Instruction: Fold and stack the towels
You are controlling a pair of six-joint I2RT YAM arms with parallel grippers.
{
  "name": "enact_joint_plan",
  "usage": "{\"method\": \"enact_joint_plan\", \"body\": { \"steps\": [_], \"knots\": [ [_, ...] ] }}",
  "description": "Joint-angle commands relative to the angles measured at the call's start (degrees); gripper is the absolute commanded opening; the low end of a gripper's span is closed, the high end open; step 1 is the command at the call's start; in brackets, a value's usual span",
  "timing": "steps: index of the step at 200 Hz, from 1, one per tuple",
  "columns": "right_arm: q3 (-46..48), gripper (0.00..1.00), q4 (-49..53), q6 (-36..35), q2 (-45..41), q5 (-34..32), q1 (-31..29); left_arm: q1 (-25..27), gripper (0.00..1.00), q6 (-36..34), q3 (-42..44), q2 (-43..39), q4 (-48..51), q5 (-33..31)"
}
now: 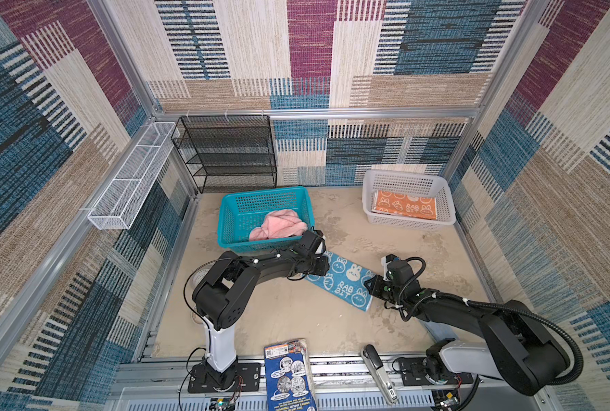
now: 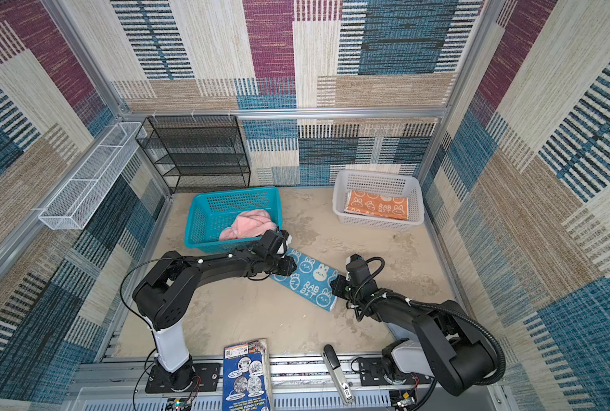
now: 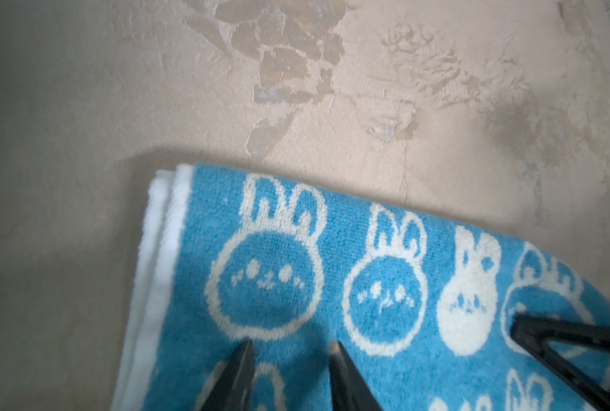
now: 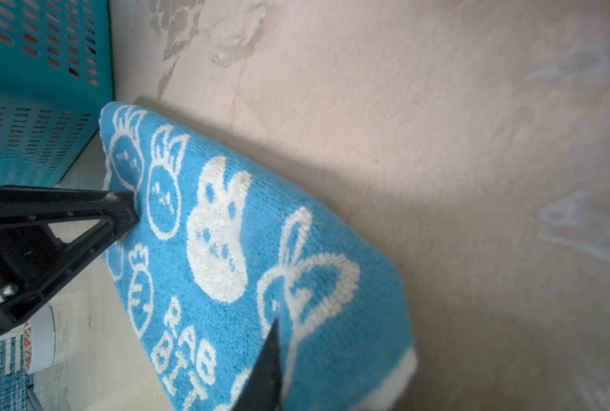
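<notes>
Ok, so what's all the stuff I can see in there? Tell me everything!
beige table: one, beige, under everything
teal plastic basket: one, teal, back middle
white plastic basket: one, white, back right
blue terry towel with white rabbit print: one, blue, on the table between the grippers
orange rabbit-print terry towel: one, orange, folded in the white basket
plain pink towel: one, pink, crumpled in the teal basket
black mesh shelf rack: one, black, back wall
white wire tray: one, white, left wall
blue printed box: one, blue, front edge
stapler-like tool: one, black and silver, front edge
left gripper: one, black, open, tips at the blue towel
right gripper: one, black, shut on the blue towel
</notes>
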State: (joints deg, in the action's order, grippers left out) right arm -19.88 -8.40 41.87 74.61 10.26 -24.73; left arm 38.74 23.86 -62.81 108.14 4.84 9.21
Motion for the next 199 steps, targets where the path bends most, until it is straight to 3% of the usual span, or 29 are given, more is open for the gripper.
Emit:
{"method": "enact_joint_plan", "body": {
  "steps": [1,41,74,133,199],
  "knots": [
    [-2.4,0.0,0.3,-1.8,-0.1,-3.7,-0.1,0.0,0.41,0.4,0.6,0.0,2.5,-0.9],
    [-11.9,0.0,7.6,-10.9,2.5,-8.4,-0.1,0.0,0.49,-1.3,2.4,-5.3,1.0,-1.6],
    [-22.9,0.0,14.0,-20.1,10.5,-10.8,-0.1,0.0,0.51,-2.5,6.6,-13.4,-2.9,-3.5],
    [-54.5,0.0,29.5,-32.4,30.2,-14.4,0.1,0.0,0.52,-3.8,10.7,-22.7,-1.0,-8.8],
    [-86.8,0.0,42.0,-37.1,45.0,-14.3,4.7,0.0,0.52,-4.4,13.5,-26.1,1.4,-12.2]
  ]
}}
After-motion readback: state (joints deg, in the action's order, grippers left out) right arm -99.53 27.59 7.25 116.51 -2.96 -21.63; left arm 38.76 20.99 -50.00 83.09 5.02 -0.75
